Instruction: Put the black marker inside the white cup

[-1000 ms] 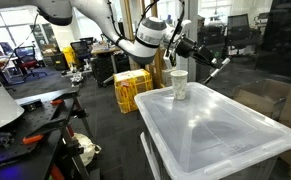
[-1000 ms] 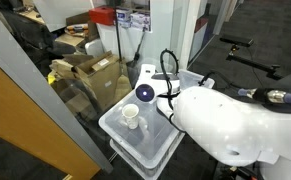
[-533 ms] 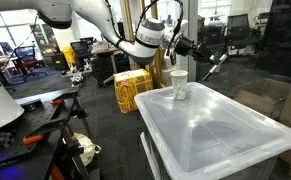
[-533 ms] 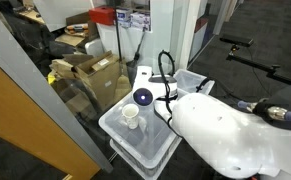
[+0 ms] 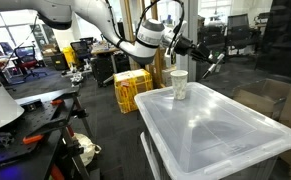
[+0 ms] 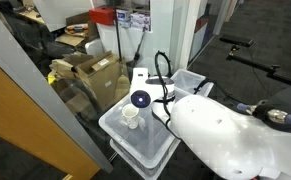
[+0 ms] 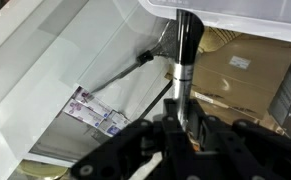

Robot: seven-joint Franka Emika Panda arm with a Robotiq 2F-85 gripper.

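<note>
pincer [image 5: 197, 50]: shut hard on the black marker, held up in the air. in the wrist view [image 7: 180, 128] the two fingers squeeze the barrel from both sides.
black marker [image 5: 215, 66]: caught in the pincer and sticking out past its fingertips on a slant. in the wrist view [image 7: 184, 55] it runs straight away from between the fingers. it's not in the cup.
white cup [image 5: 178, 84]: upright with its mouth open, lower than the pincer and off to its side, apart from the marker. in an exterior view [image 6: 131, 117] it sits just under the arm's round wrist.
bin lid [image 5: 220, 130]: clear plastic, carrying the cup, below the pincer.
yellow crate [image 5: 132, 90]: down on the floor, well below the pincer.
cardboard box [image 7: 247, 70]: beyond the marker's far end, well below the pincer.
</note>
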